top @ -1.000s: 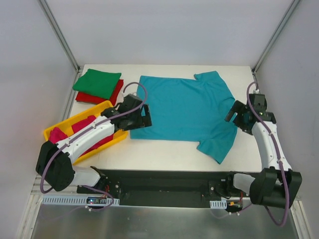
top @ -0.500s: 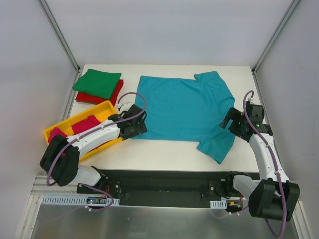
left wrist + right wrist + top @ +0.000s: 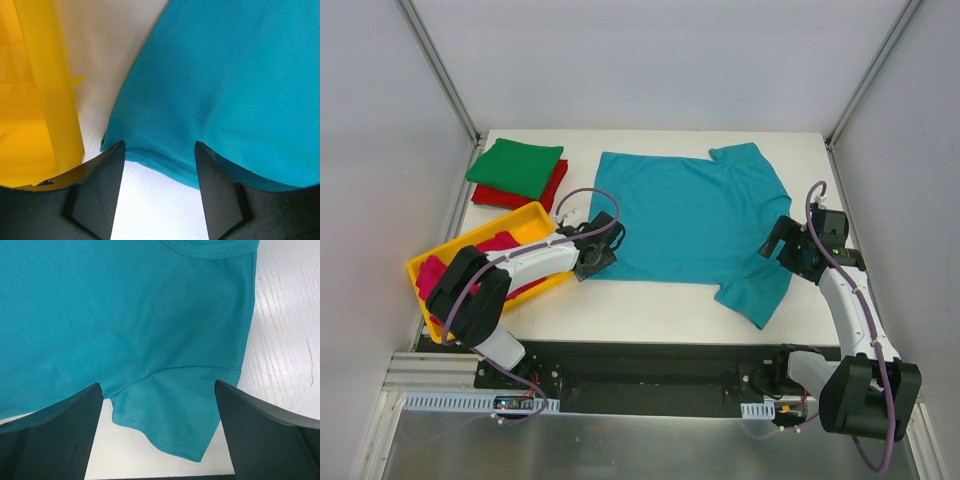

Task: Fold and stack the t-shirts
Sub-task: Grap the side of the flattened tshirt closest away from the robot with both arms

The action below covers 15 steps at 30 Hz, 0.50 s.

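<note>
A teal-blue t-shirt (image 3: 690, 215) lies spread flat in the middle of the table. My left gripper (image 3: 603, 256) is open at its near left hem corner; in the left wrist view the hem edge (image 3: 165, 162) lies between my fingertips (image 3: 107, 170). My right gripper (image 3: 782, 245) is open above the near right sleeve (image 3: 175, 415), apart from the cloth. A folded green t-shirt (image 3: 516, 166) lies on a folded red t-shirt (image 3: 552, 188) at the far left. Magenta-pink shirts (image 3: 490, 252) lie in the yellow tray.
The yellow plastic tray (image 3: 535, 215) stands at the near left, right beside my left gripper; its wall (image 3: 47, 95) fills the left of the left wrist view. White walls and metal posts enclose the table.
My left gripper has dropped and drawn in toward the shirt's near left hem corner. My right gripper has moved nearer and slightly left, over the right sleeve.
</note>
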### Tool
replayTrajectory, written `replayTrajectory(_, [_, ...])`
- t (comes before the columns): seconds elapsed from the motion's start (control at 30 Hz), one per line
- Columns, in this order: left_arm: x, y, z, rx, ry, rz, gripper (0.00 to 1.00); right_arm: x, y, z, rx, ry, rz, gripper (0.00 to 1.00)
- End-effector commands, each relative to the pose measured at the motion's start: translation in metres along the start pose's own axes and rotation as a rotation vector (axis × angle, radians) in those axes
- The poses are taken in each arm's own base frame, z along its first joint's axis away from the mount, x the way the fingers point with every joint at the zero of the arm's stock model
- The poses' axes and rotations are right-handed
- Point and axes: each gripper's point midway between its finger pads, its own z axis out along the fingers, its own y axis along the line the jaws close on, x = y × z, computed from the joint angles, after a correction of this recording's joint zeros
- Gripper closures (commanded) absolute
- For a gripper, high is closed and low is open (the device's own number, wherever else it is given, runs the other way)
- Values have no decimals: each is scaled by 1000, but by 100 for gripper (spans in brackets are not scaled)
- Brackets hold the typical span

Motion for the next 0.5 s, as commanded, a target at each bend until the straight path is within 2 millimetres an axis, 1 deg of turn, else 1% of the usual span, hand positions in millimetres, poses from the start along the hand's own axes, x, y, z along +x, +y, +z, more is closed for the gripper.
replayTrajectory(0.0, [-4,5,4,-57,-33,-44,45,-4,5,4,-23,-5,-20,4])
replayTrajectory(0.2, [11,9,14,-94,20,-44,53,-3,4,8,-15,15,-19,4])
replayTrajectory(0.33, [18,12,17,-114,46,-31,63,-2,2,9,-3,22,-17,4])
replayTrajectory(0.43, [21,14,17,-118,60,-30,75,-1,0,9,7,26,-14,4])
replayTrajectory(0.47, [22,13,16,-113,64,-29,77,0,-1,9,12,30,-12,4])
